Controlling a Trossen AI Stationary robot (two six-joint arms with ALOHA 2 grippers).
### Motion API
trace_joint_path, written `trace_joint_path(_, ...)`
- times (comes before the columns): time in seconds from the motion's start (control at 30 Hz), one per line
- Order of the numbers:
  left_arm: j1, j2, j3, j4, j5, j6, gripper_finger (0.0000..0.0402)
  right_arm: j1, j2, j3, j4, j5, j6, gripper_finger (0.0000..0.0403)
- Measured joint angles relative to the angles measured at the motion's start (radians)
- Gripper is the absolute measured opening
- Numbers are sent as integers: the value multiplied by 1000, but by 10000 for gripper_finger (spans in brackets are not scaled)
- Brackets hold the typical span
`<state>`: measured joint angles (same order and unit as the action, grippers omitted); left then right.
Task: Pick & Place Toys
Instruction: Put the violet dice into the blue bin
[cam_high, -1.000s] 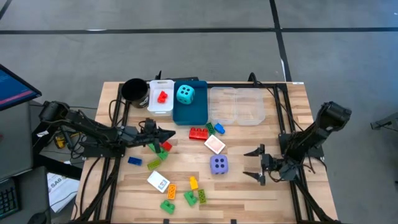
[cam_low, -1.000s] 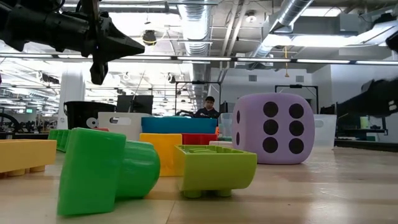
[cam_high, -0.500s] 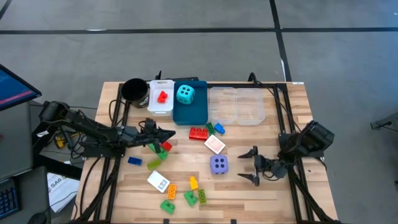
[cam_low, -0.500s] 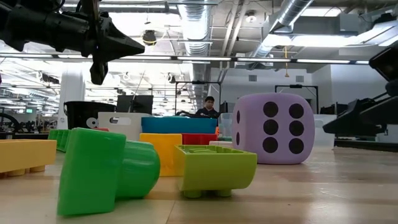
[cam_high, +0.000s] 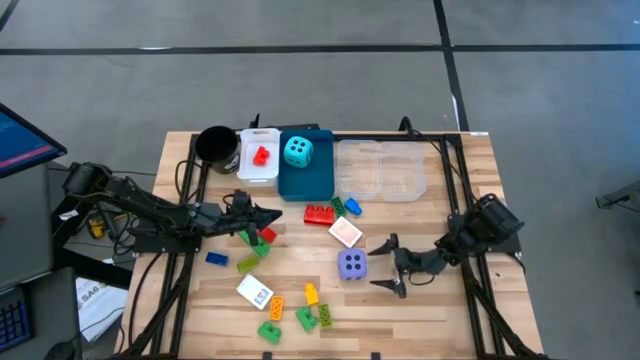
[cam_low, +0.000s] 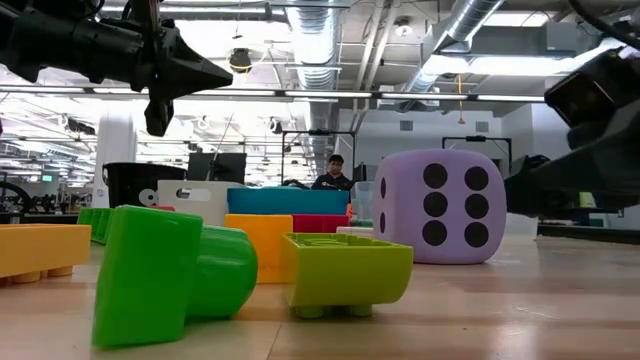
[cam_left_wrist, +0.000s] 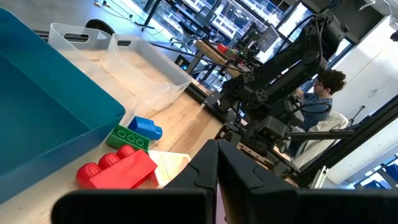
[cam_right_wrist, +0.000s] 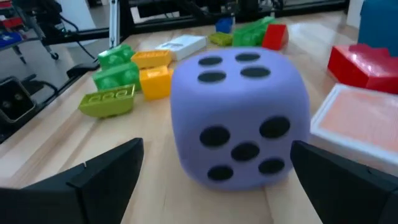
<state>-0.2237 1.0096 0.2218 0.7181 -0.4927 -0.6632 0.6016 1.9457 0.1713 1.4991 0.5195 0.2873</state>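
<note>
I have a wooden slat table (cam_high: 440, 310) under both arms. Just beyond my right gripper (cam_high: 385, 265) the purple die (cam_high: 351, 264) sits on the wood, a pink card (cam_high: 346, 232) and red brick (cam_high: 320, 214) past it. Scattered bricks (cam_high: 300, 315) lie nearer my left gripper (cam_high: 272, 216). Along the far edge: black cup (cam_high: 216, 146), white tray (cam_high: 258, 166), blue tray (cam_high: 308, 178), clear tray (cam_high: 382, 170).
</note>
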Motion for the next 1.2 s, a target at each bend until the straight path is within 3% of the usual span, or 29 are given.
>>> trace_joint_path(1.07, 0, 0, 0, -3, 0, 0, 0, -161, 0, 74, -113, -30, 1, 400)
trace_joint_path(1.2, 0, 0, 0, -3, 0, 0, 0, -167, 0, 74, -118, -74, -1, 400)
